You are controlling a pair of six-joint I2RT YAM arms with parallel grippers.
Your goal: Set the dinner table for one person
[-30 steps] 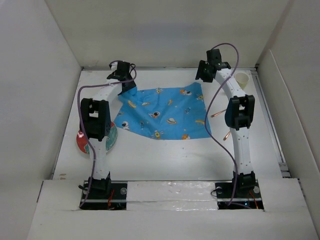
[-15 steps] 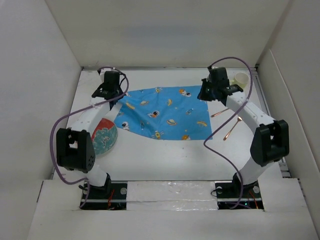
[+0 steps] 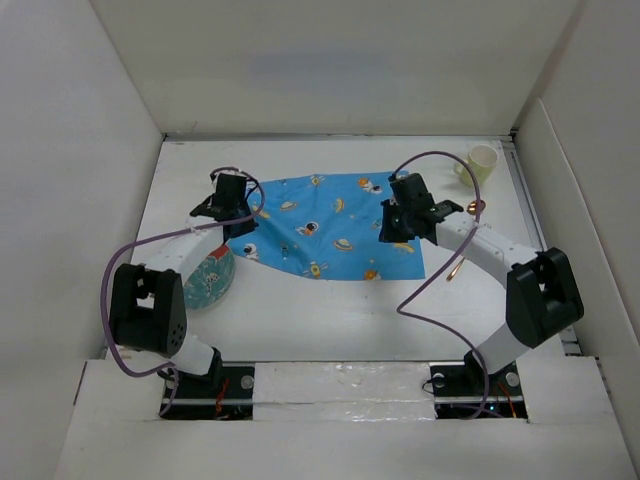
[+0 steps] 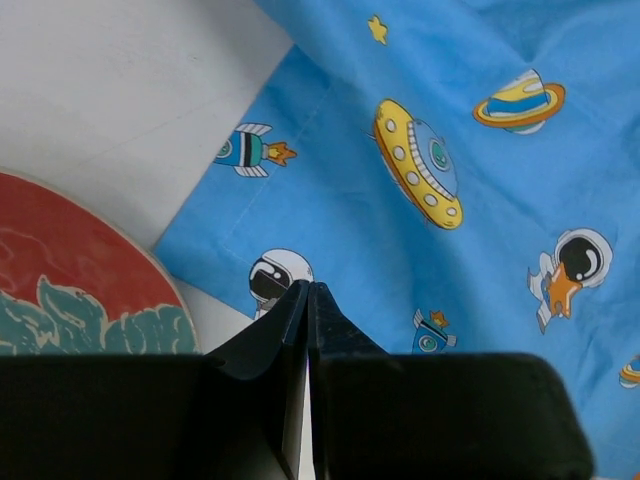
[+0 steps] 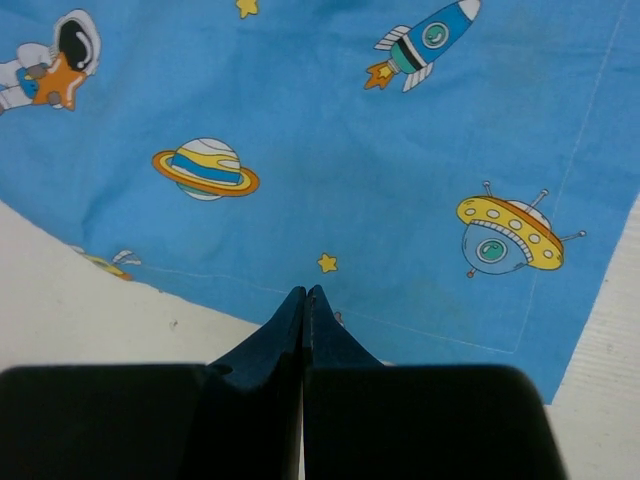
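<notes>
The blue space-print placemat lies spread flat in the middle of the white dinner table. My left gripper hovers over the mat's left side; its black fingertips are pressed together with nothing between them, just above an astronaut print near the mat's corner. My right gripper is over the mat's right part. Its jaws are shut and empty too, above the mat's near hem where it meets the table.
A red and teal plate sits on the table left of the mat, partly under my left arm; its rim shows beside the mat's corner. A pale cup stands at the far right. Copper cutlery lies right of the mat.
Both arms have drawn back from the mat's far corners toward its middle and near side. Both grippers went from open to shut. The cloth now lies flatter.
</notes>
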